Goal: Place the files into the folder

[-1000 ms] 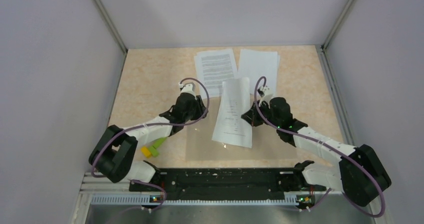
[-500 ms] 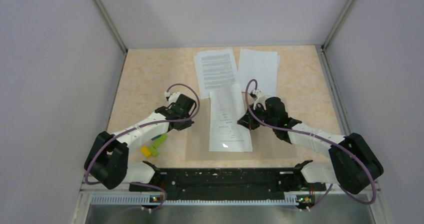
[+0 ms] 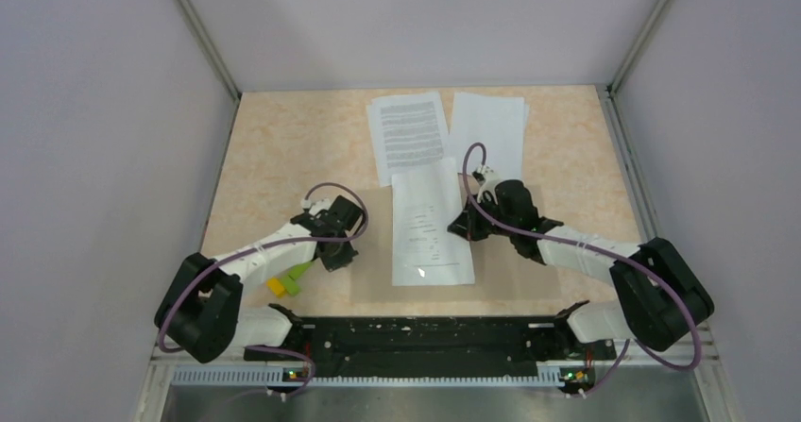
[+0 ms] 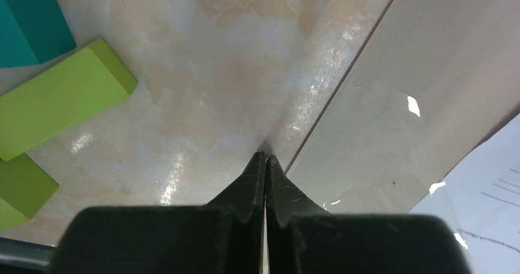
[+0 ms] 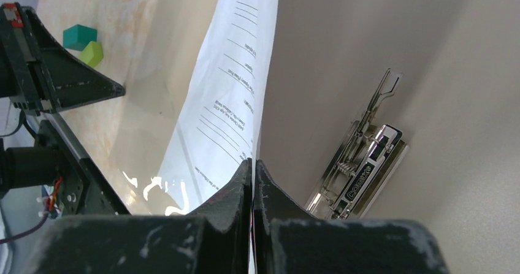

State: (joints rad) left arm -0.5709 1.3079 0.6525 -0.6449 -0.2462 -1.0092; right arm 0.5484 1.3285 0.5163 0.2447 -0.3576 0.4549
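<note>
Tan folder point(image 3: 370, 271): lies open and flat on the counter point(image 3: 274, 158) between the two hands. Its metal clip point(image 5: 362, 173) sits just beside the right hand's fingertips.
Right hand point(image 3: 465, 226): closed on the right edge of one printed sheet point(image 3: 432, 224), which spreads away to its left over the folder.
Left hand point(image 3: 338, 257): fingers pressed together, tips down at the folder's left edge. Nothing is visibly pinched, though a clear film point(image 4: 368, 145) lies just to its right.
In the folder: that one sheet, lying partly under the film and not under the clip.
Outside it: a text sheet point(image 3: 408, 134) and a white stack point(image 3: 488, 125) on the counter beyond both hands; blocks point(image 3: 288, 278) left of the left hand.
Doing it well: the sheet probably wants lowering flat, edges square to the folder. Its left edge should slide further left under the film, and the hand should let go only once the sheet rests.
</note>
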